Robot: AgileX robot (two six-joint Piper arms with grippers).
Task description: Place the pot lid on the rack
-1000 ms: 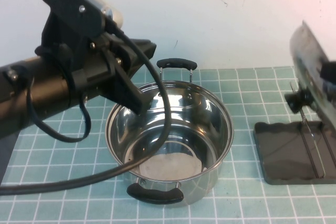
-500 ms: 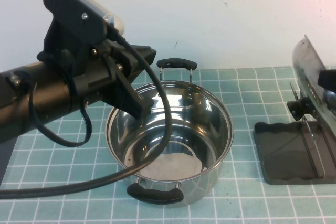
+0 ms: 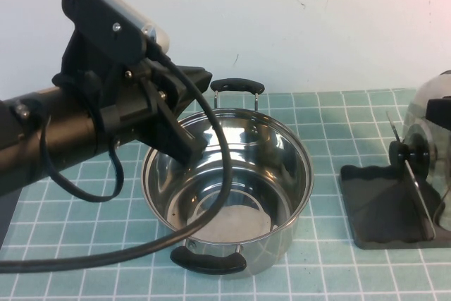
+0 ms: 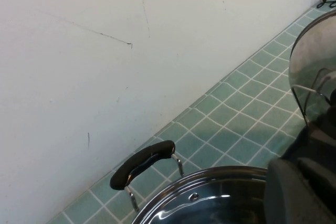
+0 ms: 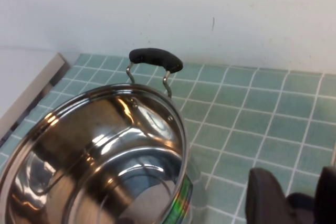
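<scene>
Now pot lid (image 3: pixel 431 121) upright on rack (image 3: pixel 384 213).

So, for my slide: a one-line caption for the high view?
Pot lid standing on edge in the rack; left end effector hovers over the pot.

A steel pot (image 3: pixel 229 192) fills the bench (image 3: pixel 331 266) centre, with the left pincer (image 3: pixel 184 142) hanging over its left rim. Open tiled bench separates the pot from the rack (image 3: pixel 384 209) at the right edge, where the pot lid (image 3: pixel 430 146) stands on edge; the right pincer is just visible there.
</scene>
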